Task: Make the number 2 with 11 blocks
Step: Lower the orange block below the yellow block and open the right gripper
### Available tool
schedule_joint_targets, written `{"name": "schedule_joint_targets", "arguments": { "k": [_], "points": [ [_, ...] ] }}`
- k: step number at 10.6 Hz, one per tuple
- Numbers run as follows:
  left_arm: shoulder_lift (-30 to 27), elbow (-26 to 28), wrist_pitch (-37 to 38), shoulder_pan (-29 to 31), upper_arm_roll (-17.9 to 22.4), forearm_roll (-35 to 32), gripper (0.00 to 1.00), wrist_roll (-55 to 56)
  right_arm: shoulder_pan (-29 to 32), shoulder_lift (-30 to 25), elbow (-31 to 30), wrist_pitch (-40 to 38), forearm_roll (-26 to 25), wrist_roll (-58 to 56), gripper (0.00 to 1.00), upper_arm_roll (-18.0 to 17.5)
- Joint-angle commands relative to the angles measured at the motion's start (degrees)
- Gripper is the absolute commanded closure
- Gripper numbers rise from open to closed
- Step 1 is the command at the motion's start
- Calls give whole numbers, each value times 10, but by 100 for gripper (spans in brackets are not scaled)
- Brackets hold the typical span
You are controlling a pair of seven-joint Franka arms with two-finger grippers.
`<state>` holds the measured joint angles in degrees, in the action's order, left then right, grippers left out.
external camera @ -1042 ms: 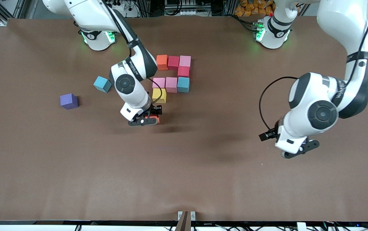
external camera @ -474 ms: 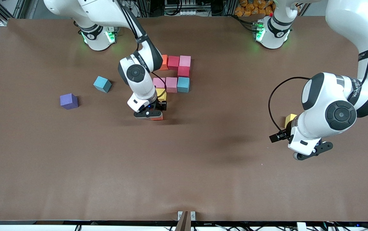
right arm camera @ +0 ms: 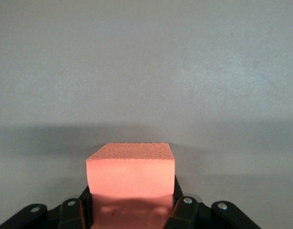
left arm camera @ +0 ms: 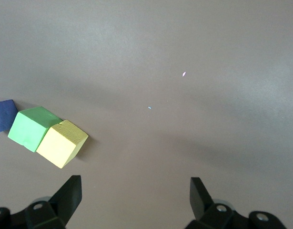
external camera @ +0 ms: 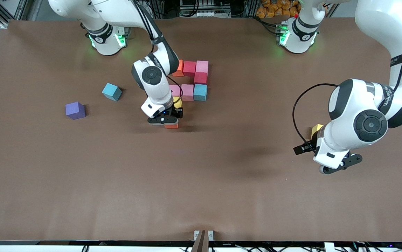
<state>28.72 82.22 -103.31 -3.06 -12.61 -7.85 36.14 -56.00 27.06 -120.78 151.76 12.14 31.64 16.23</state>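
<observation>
On the table point(external camera: 47, 175): 2 orange cubes point(external camera: 179, 68), 2 red cubes point(external camera: 189, 67), 3 pink cubes point(external camera: 202, 66), 2 yellow cubes point(left arm camera: 62, 143), 2 blue cubes point(external camera: 200, 92), 1 purple cube point(external camera: 75, 110), 1 green cube point(left arm camera: 31, 128) and 1 dark-blue cube point(left arm camera: 3, 113), only partly in view. That makes 14 cubes.

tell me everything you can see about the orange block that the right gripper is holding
The orange block is a small matte cube with a faintly grainy top and sharp edges. It sits squarely between the fingers of the right gripper, which is shut on its two sides, top face level. It is just nearer the front camera than the yellow block of the unfinished digit. From the front only its lower edge shows under the gripper; whether it rests on the table cannot be told.
</observation>
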Motion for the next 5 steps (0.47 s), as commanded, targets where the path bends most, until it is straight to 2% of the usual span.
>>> {"name": "schedule_joint_targets", "arguments": {
  "k": [1,5],
  "points": [
    [-28,29,0,4,-5,-13,0,-9,-12,-26,-31,12,-6,18,75,8],
    [-49,56,0,16,-8,-13,0,-30,-17,-26,-40,20,-6,24,75,8]
  ]
}}
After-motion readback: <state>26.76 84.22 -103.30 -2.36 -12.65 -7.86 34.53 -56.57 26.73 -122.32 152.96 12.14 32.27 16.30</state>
